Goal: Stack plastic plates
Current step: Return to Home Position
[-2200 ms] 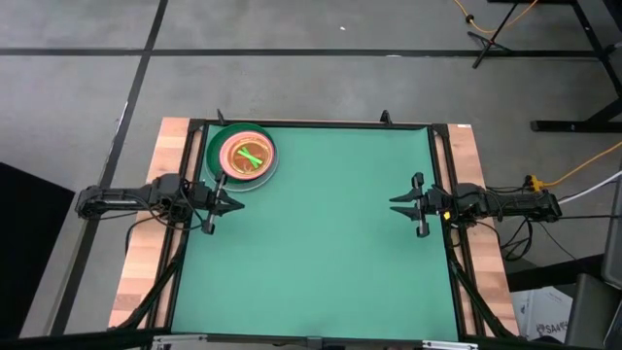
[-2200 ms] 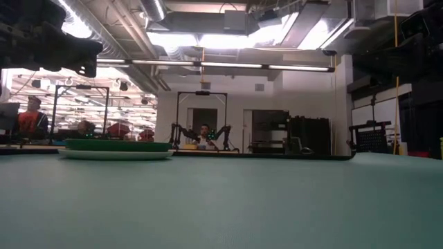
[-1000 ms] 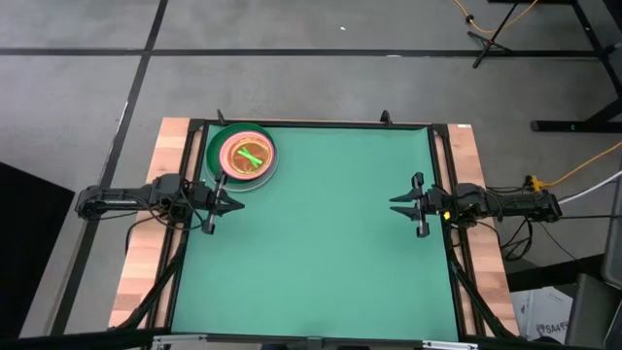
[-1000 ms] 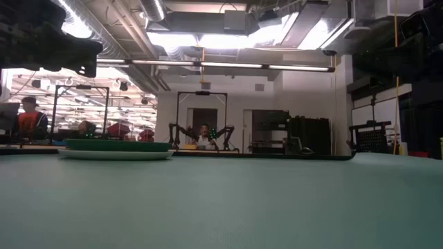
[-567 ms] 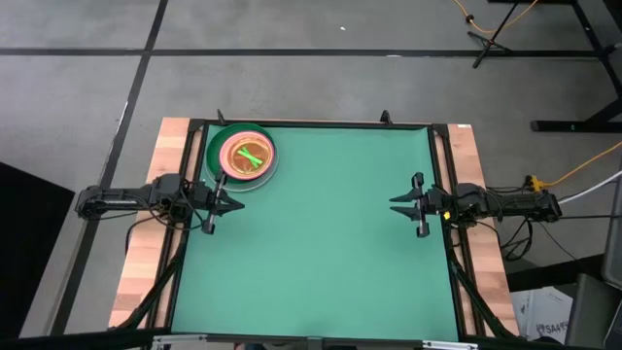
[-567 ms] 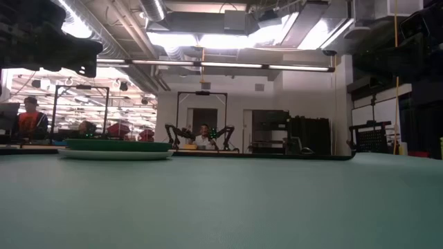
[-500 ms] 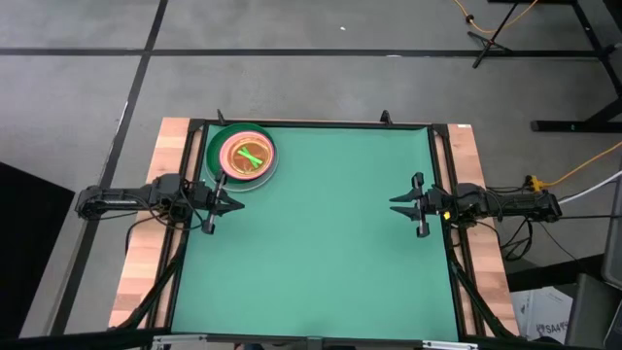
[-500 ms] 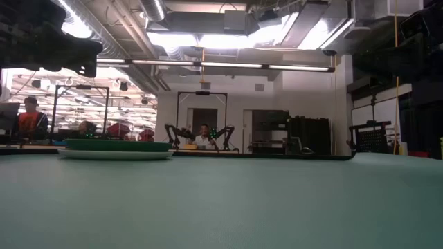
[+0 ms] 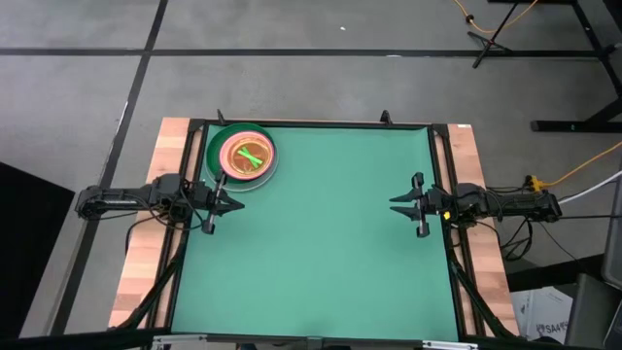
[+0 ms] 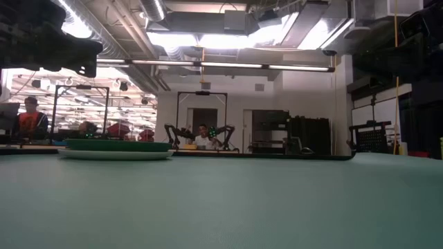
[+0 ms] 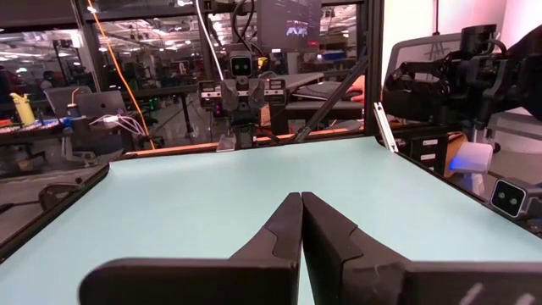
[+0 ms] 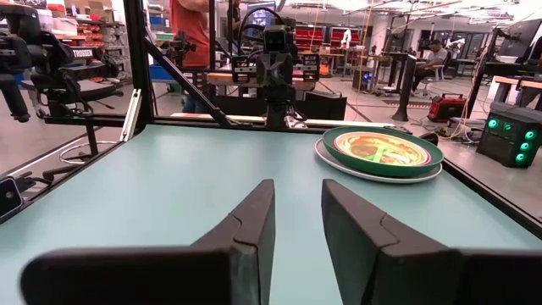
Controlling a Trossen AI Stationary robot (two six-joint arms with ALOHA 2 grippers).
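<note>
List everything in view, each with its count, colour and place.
plate stack: one, pale rim under dark green, pink-orange and green on top, mat's top-left corner in the high view
mat: one, green, covering the table
people: at least two, in the room behind the table
left claw: one, dark, shut, at the mat's left edge near the stack
right claw: one, dark, open, at the mat's right edge
</note>
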